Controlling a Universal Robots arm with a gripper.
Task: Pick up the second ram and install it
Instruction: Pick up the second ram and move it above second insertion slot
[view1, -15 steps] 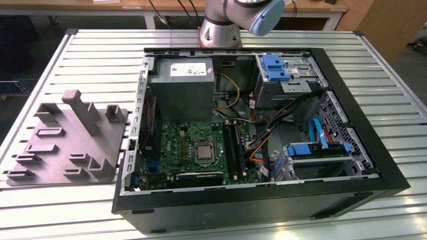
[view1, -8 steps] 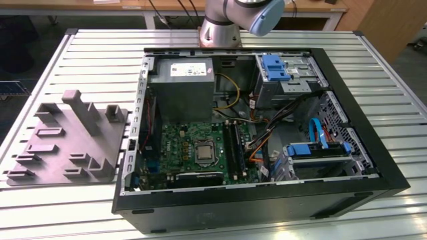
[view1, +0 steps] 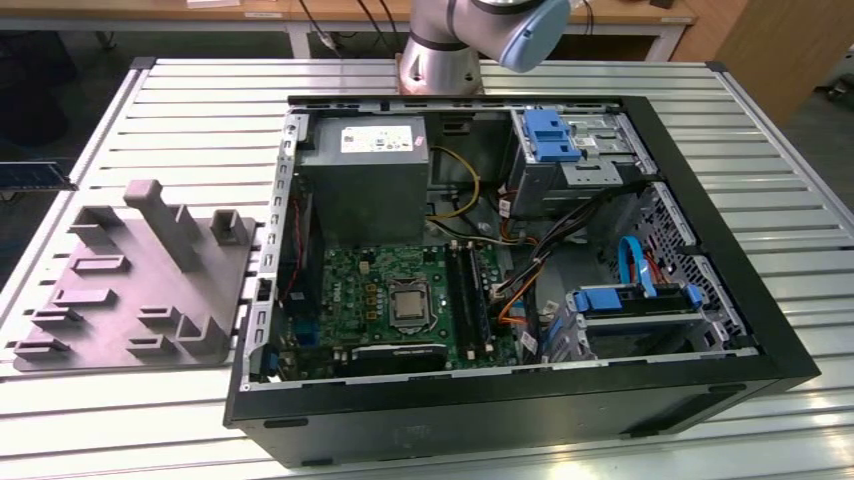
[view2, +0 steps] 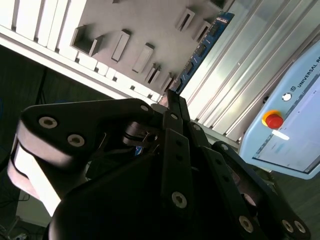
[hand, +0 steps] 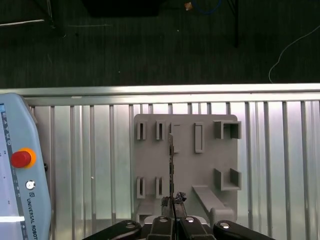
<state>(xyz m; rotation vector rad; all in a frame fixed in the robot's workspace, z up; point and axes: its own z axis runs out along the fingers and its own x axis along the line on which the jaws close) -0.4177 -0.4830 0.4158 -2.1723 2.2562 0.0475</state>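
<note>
Blue-green, dark-chipped second ram (view2: 201, 51), seemingly pinched edge-on by the gripper (view2: 170, 99).

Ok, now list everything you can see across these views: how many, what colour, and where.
table: one, silver slats, under everything.
computer case: one, black, open, on the table.
power-supply box: one, grey, inside the case.
motherboard: one, green, on the case floor.
drive brackets: two, blue, inside the case toward the exterior view's right.
fixture: one, grey, slotted, at the exterior view's left of the case.
teach pendant: one, pale blue with a red button, on the table beside the fixture.
second ram: one, dark green-blue, over the fixture, one end gripped.
arm: one, silver-grey, behind the case.
gripper: one, black, shut on the second ram.
</note>
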